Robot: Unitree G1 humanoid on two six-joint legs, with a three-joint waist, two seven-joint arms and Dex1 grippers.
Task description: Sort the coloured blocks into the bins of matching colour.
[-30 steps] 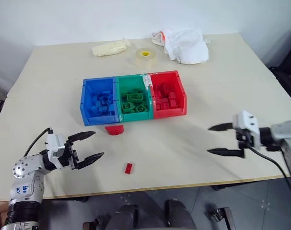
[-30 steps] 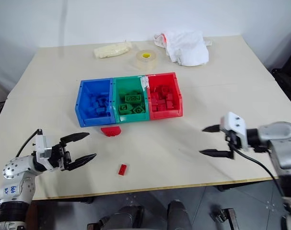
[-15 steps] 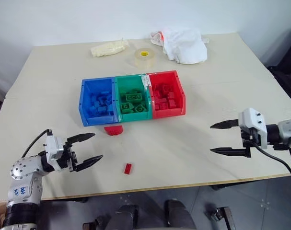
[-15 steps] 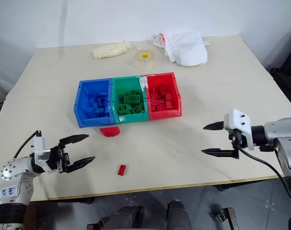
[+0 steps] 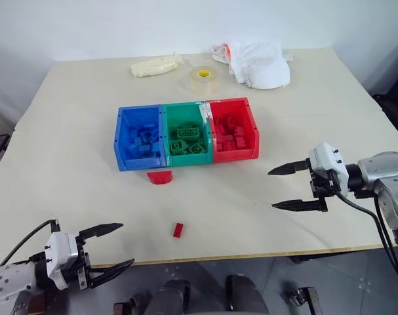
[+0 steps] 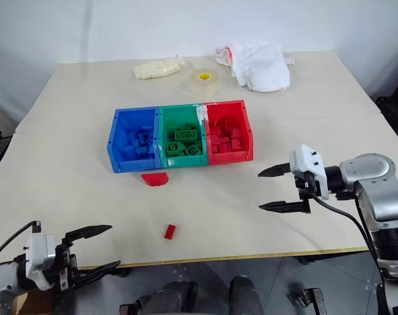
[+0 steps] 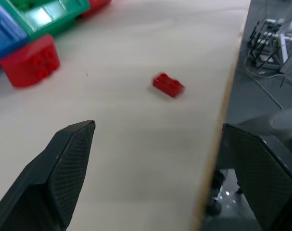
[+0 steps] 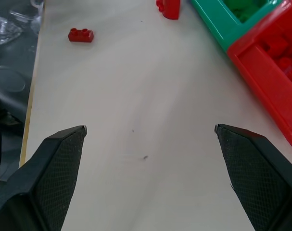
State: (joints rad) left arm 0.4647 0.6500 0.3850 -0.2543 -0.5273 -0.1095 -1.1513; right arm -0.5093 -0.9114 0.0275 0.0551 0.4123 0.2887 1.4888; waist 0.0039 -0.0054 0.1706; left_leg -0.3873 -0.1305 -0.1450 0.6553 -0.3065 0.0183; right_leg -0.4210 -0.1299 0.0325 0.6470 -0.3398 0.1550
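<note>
Two red bricks, half-round [image 5: 160,177] and narrow [image 5: 178,229], lay before the bins [image 5: 185,132]; both grippers, left [image 5: 107,249] and right [image 5: 282,188], gaped empty, risking the narrow brick being nudged off the table edge.

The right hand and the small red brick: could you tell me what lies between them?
Only bare tabletop lies between the right hand and the small red brick, as the left eye view shows.

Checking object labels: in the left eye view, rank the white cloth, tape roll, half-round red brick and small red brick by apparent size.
1. White cloth
2. Tape roll
3. Half-round red brick, though close to the tape roll and nearer the camera, so this order is unsure
4. Small red brick
</note>
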